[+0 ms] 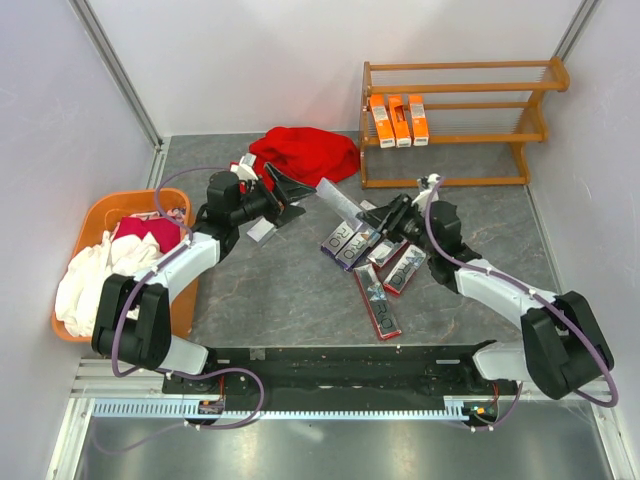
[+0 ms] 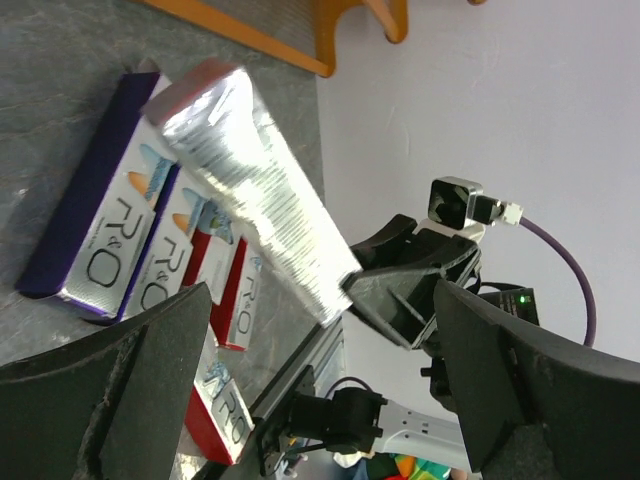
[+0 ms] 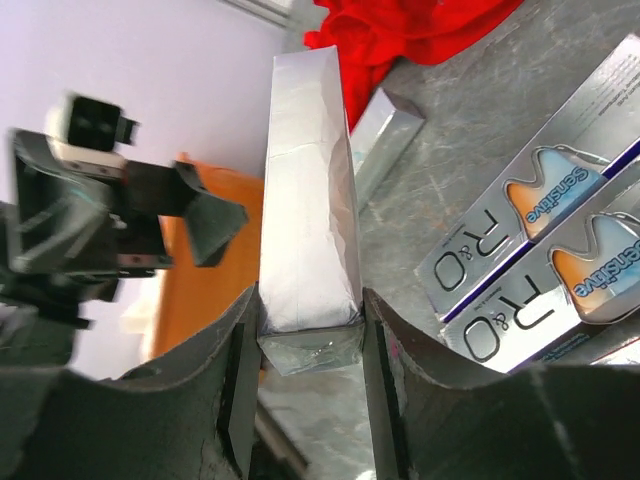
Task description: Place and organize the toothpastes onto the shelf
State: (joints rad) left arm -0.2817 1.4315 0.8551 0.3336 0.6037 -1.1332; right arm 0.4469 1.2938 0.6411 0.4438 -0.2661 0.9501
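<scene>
Silver toothpaste box (image 3: 305, 190) is clamped by right gripper (image 3: 308, 335) in front of shelf (image 1: 450, 66); left gripper (image 1: 294, 198) is held agape

That silver box (image 3: 305, 190) gleams like foil; fingers (image 3: 180, 410) matt dark plastic; shelf (image 1: 460, 65) smooth varnished wood; red cloth (image 1: 305, 152) soft, matt; surface (image 1: 280, 290) mottled grey, perhaps stone-effect laminate.

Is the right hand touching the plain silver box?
Touching. The right wrist view shows the right hand clamping the silver box on both sides.
</scene>
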